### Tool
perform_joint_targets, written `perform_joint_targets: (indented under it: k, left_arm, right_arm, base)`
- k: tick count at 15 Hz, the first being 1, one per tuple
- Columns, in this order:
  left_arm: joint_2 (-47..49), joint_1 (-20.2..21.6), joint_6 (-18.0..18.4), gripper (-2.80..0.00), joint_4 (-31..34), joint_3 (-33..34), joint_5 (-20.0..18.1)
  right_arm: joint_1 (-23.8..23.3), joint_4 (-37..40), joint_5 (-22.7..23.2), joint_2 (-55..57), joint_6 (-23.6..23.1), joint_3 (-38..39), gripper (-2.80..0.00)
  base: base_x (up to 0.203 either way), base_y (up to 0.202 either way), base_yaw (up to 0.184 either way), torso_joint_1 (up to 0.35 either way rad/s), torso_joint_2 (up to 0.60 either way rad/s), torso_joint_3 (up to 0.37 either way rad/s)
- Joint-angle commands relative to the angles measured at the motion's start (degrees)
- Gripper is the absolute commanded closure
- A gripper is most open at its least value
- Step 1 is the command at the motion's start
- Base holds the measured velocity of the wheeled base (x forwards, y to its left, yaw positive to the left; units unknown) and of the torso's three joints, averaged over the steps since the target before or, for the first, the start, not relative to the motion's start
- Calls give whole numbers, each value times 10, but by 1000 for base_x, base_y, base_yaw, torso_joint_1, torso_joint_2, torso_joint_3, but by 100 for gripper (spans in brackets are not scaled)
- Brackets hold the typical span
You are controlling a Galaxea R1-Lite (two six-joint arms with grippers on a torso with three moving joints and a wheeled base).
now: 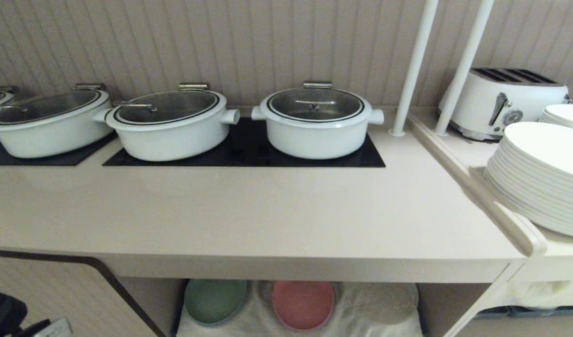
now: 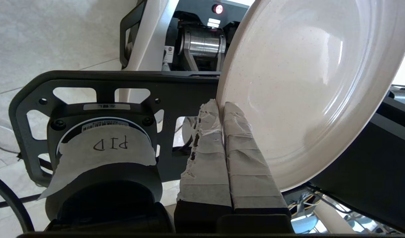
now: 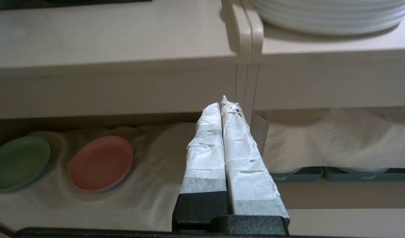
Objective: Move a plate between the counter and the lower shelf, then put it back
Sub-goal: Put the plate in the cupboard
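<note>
The left gripper (image 2: 221,105) pinches the plate (image 2: 308,82) by its rim, seen only from its own wrist, while the right gripper (image 3: 225,105), pressed closed and empty, points at the lower shelf (image 3: 149,185) beneath the counter (image 1: 249,210).

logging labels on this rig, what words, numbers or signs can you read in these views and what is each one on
"PID", handwritten and seen upside down, on the paper tape wrapped round the black cylindrical housing in the left wrist view.
Small white sticker above it: print too small to read.
Barcode label under that sticker: not legible.
Small sticker on the robot's body behind: too small to read.
Toaster in the head view: no readable brand.
</note>
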Motion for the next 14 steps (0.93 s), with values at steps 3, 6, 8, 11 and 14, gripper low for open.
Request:
perform_joint_targets:
  k: [3, 6, 8, 11, 14]
  left_arm:
    - [1, 0, -1, 0, 2, 0, -2]
    - [0, 0, -1, 0, 2, 1, -2]
    - [0, 0, -1, 0, 2, 1, -2]
    - [0, 0, -1, 0, 3, 1, -2]
    - [-5, 0, -1, 0, 2, 6, -2]
  right_arm:
    - [0, 0, 0, 1, 0, 0, 0]
    - [0, 0, 0, 1, 0, 0, 0]
    - [0, 0, 0, 1, 0, 0, 0]
    - [0, 0, 0, 1, 0, 0, 0]
    - [0, 0, 0, 1, 0, 0, 0]
  base:
    - [0, 0, 0, -230, 519, 274]
    - [0, 0, 0, -254, 558, 297]
    - [0, 0, 0, -245, 545, 301]
    - [0, 0, 0, -228, 521, 289]
    - [0, 0, 0, -223, 509, 286]
